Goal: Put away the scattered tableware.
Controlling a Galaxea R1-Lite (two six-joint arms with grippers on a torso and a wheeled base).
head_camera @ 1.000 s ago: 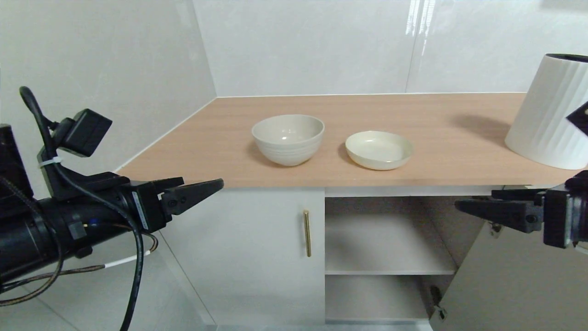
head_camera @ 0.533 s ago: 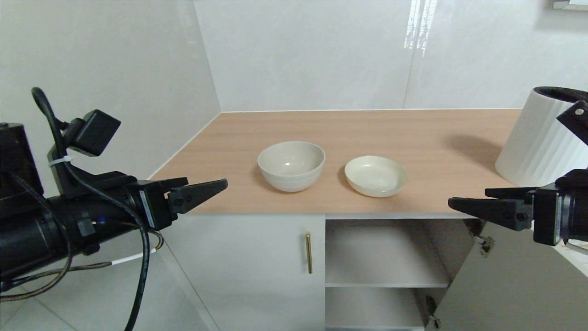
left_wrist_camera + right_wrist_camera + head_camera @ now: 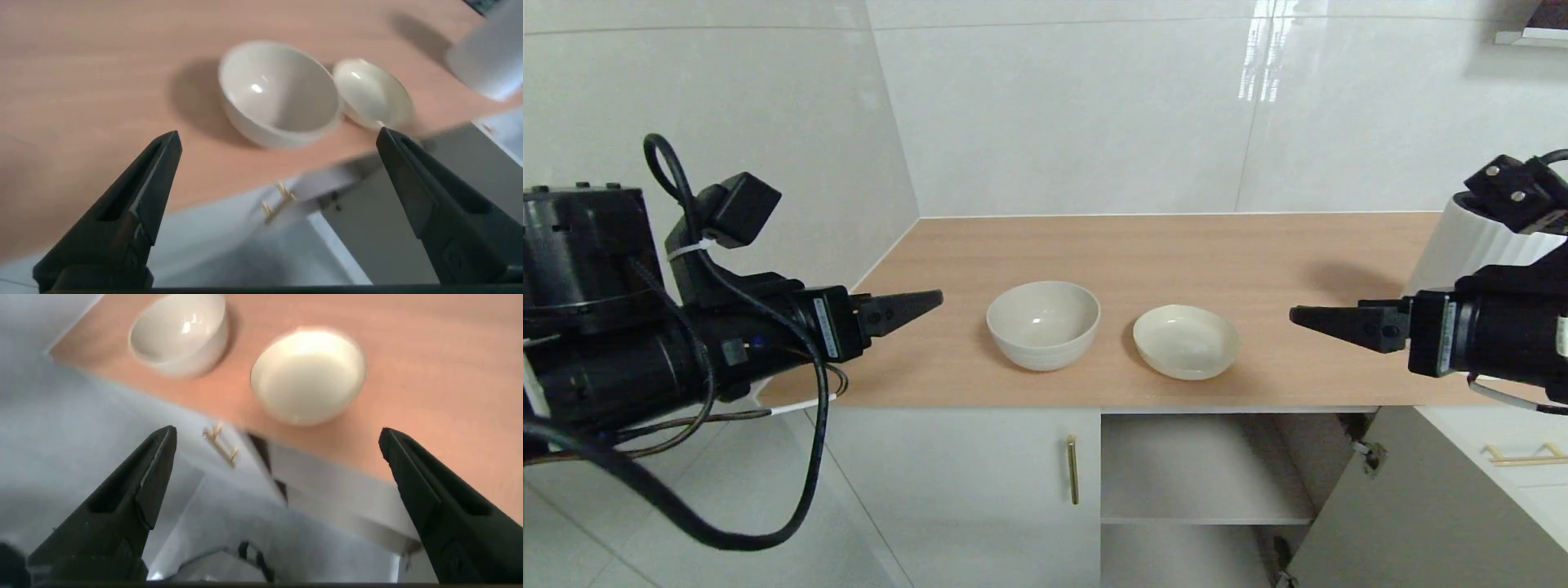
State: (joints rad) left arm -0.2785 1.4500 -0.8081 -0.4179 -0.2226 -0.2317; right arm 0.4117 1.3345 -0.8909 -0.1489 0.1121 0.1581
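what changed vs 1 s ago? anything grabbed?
The head camera shifted. Against the bowl and plate, the left pincer and right pincer both moved a little but stayed at about the same height. Nothing grabbed; both open. Bowl and plate unmoved, side by side; cabinet still open.

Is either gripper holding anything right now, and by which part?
Nothing is held. The left gripper and right gripper are both open and empty; the bowl and the shallow dish sit free on the countertop.
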